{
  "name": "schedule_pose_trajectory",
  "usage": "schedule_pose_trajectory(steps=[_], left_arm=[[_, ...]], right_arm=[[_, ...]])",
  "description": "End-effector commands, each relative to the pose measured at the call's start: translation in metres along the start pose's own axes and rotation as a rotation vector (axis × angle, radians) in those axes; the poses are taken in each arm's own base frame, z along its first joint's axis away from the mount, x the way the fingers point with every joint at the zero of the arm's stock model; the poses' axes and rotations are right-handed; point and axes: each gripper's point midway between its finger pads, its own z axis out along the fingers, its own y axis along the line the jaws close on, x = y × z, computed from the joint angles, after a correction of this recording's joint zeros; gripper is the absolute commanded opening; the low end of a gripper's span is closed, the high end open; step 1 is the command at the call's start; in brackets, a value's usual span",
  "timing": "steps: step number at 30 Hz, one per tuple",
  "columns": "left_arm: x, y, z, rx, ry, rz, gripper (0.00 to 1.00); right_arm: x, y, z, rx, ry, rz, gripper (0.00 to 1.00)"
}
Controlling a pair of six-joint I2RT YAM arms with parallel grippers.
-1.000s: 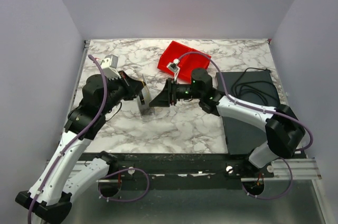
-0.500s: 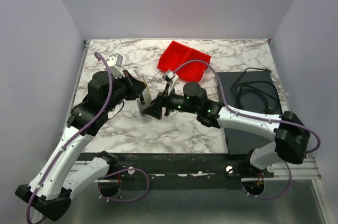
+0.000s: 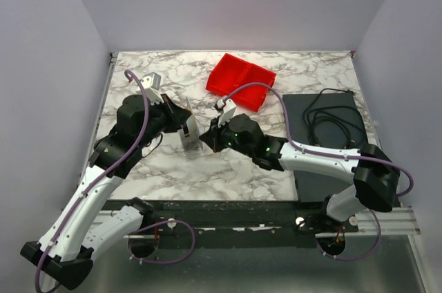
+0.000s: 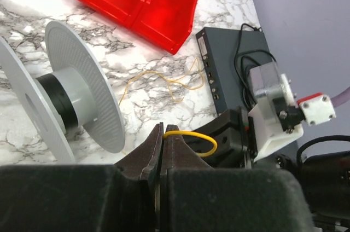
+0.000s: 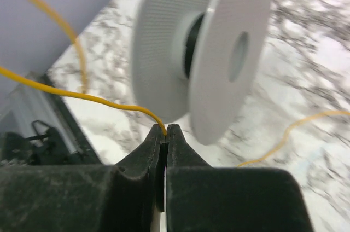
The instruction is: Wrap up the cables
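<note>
A thin yellow cable [image 4: 188, 134] runs between my two grippers. My left gripper [image 4: 164, 131] is shut on it, and a short loop arcs from its tips to the right gripper. My right gripper [image 5: 165, 129] is shut on the same cable [image 5: 71, 95], which trails off to the left. A grey spool [image 4: 82, 92] with a black hub stands on the marble beside both grippers; it also shows in the right wrist view [image 5: 205, 46] and the top view [image 3: 188, 129]. Loose cable [image 4: 158, 81] lies on the table past the spool. In the top view the left gripper [image 3: 188, 112] and right gripper [image 3: 205, 139] nearly meet at the spool.
A red bin [image 3: 241, 80] sits at the back centre. A dark box [image 3: 324, 141] with a coiled black cord [image 3: 330, 115] on it lies at the right. The table is white marble [image 3: 228, 168], with grey walls on three sides.
My right gripper has moved down and turned, and now sits right by the left gripper. The left gripper has hardly moved.
</note>
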Motion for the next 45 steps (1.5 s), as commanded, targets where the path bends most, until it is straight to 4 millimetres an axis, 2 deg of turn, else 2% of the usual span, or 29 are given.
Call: schedule_pose_trajectory(steps=[1,5,8,16,26,29,33,36,45], left_arm=[[0.019,0.020,0.002,-0.053,0.034,0.022,0.00],[0.043,0.029,0.013,-0.041,0.082,0.017,0.00],[0.055,0.036,0.021,-0.051,0.101,-0.002,0.00],[0.062,0.046,0.025,-0.093,0.108,-0.011,0.00],[0.068,0.049,0.034,-0.067,0.067,-0.060,0.04],[0.069,0.054,0.035,-0.081,0.048,-0.067,0.04],[0.072,0.056,0.036,-0.080,0.050,-0.071,0.09],[0.072,0.055,0.036,-0.070,0.042,-0.075,0.17],[0.072,0.053,0.029,-0.034,0.011,-0.084,0.31]], right_arm=[[-0.013,-0.056,-0.012,0.335,-0.009,-0.066,0.01],[-0.023,-0.075,-0.014,0.456,0.004,-0.134,0.00],[-0.030,-0.076,-0.009,0.477,0.003,-0.161,0.01],[-0.035,-0.074,0.007,0.481,0.012,-0.190,0.01],[-0.060,-0.050,0.019,0.389,-0.003,-0.216,0.01],[-0.068,-0.049,0.025,0.395,0.002,-0.246,0.01],[-0.072,-0.047,0.035,0.395,0.009,-0.269,0.01],[-0.072,-0.041,0.041,0.365,0.015,-0.268,0.01],[-0.065,-0.034,0.056,0.323,0.078,-0.295,0.00]])
